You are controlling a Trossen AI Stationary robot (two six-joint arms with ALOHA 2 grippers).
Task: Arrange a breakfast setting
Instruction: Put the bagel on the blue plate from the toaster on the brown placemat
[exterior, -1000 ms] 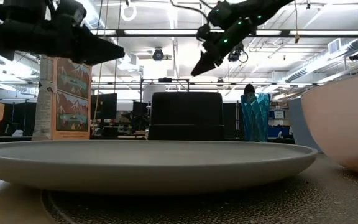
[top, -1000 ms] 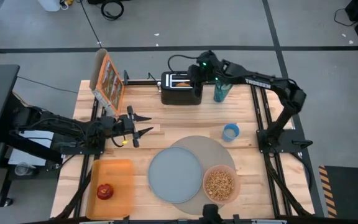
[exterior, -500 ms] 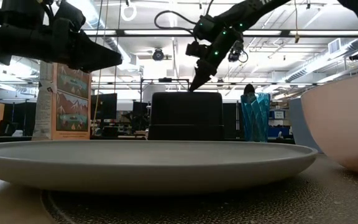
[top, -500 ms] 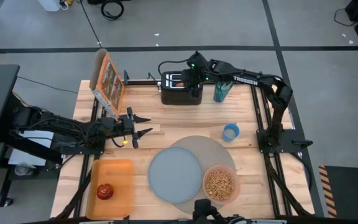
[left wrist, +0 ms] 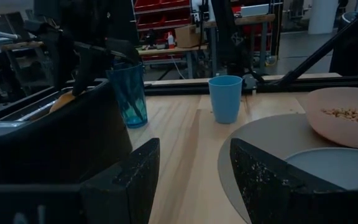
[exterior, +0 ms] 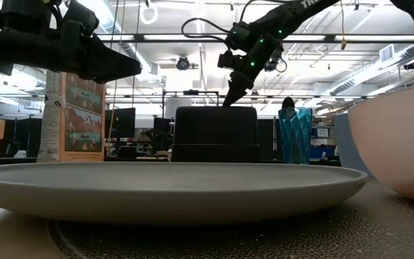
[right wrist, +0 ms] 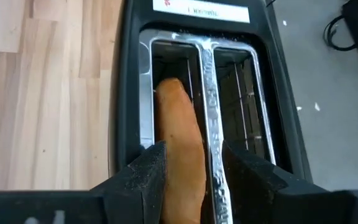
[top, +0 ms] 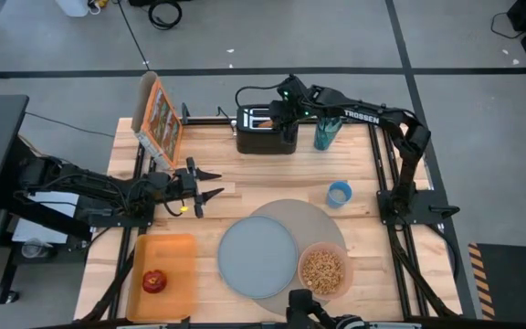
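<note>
Black toaster (top: pixel 265 130) sits at the top centre of the high frame, and our right gripper (top: pixel 277 113) hangs right over its slots. In the right wrist view our two fingers (right wrist: pixel 146 171) stand apart on either side of the bagel (right wrist: pixel 180 152), a golden-brown slice standing on edge in one slot; whether the pads touch it we cannot tell. In the low view the fingertips point down at the toaster's top edge. Our left gripper (top: pixel 210 182) waits at the left middle of the high frame, above bare wood, with its fingers (left wrist: pixel 132 174) apart and nothing between them. At the lower centre of that frame lies the grey mat (top: pixel 318 222), with the plate (top: pixel 257 257) on its left part and the pink bowl (top: pixel 323 269), filled with grain, on its lower right edge, just beside the plate. We see the blue cup (top: pixel 339 194) just off the mat's upper right rim. A teal tumbler (top: pixel 325 132) stands to the right of the toaster. An orange tray (top: pixel 176 260) at the lower left holds the apple (top: pixel 154 281). A picture box (top: pixel 159 119) stands upright at the upper left of the table.
</note>
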